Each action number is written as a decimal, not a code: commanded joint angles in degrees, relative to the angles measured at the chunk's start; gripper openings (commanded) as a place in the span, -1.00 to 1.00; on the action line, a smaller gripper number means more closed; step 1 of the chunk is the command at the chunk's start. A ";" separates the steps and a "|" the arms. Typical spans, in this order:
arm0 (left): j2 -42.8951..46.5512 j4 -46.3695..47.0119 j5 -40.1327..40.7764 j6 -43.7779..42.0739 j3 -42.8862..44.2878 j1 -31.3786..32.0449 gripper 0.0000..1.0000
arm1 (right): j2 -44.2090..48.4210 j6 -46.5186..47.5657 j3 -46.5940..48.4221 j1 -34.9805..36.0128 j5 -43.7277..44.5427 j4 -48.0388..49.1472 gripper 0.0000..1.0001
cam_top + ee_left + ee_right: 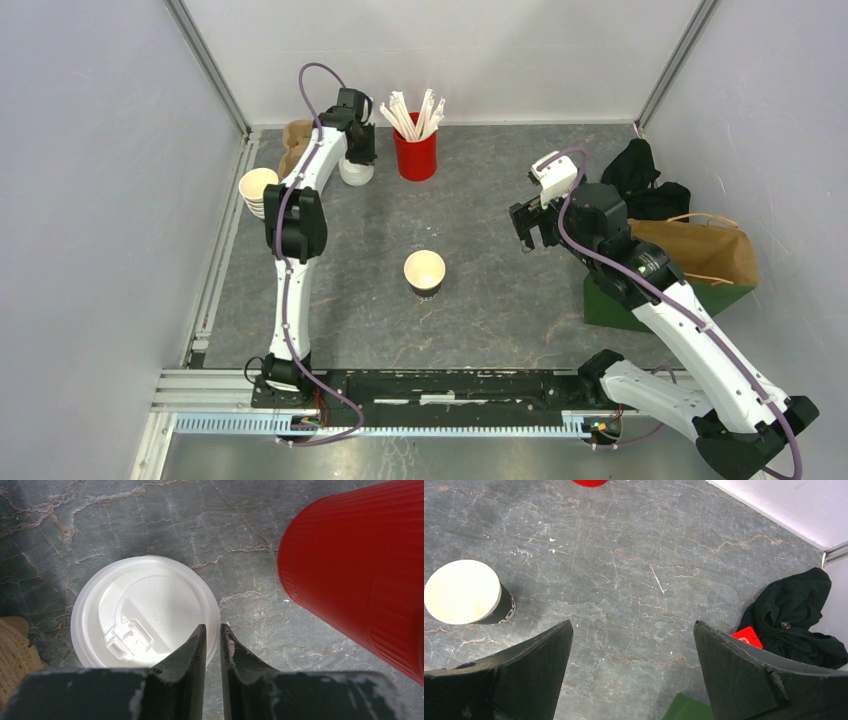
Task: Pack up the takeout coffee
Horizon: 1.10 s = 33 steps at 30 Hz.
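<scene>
- Lid pickup, upper left: your left gripper (213,628) narrow at the rim of the white lid (145,611), grip unclear.
- Your right gripper (632,625) gapes empty.
- Next: cap the centre cup (424,270).

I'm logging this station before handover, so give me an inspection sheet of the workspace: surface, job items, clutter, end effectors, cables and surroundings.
Surface: grey marbled table, white specks, no spill seen.
Job's things: lidless black cup upright mid-table; white lid flat beside the red holder; cup stack at the left edge; green paper bag at the right.
Clutter: black cloth at far right.
End effectors: left end effector jaws nearly together at the lid's rim, grip unconfirmed; right end effector wide open, empty.
Cables: purple cable along each arm, no snag seen.
Surroundings: white walls, metal frame.
</scene>
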State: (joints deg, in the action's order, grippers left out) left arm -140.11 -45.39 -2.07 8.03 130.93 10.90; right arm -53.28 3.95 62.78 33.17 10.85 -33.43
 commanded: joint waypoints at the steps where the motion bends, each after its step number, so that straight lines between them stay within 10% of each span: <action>1: -0.25 1.01 -0.31 -0.41 2.13 -0.17 -0.56 | 0.01 0.27 2.11 0.15 0.63 2.14 0.96; 33: -1.69 0.00 -0.70 -0.64 2.89 -0.26 -0.55 | -0.07 0.27 2.30 0.21 0.29 2.39 0.96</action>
State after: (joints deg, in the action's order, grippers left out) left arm -140.73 -45.60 -2.09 8.03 131.04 10.87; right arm -53.34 3.95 62.78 33.17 10.83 -33.41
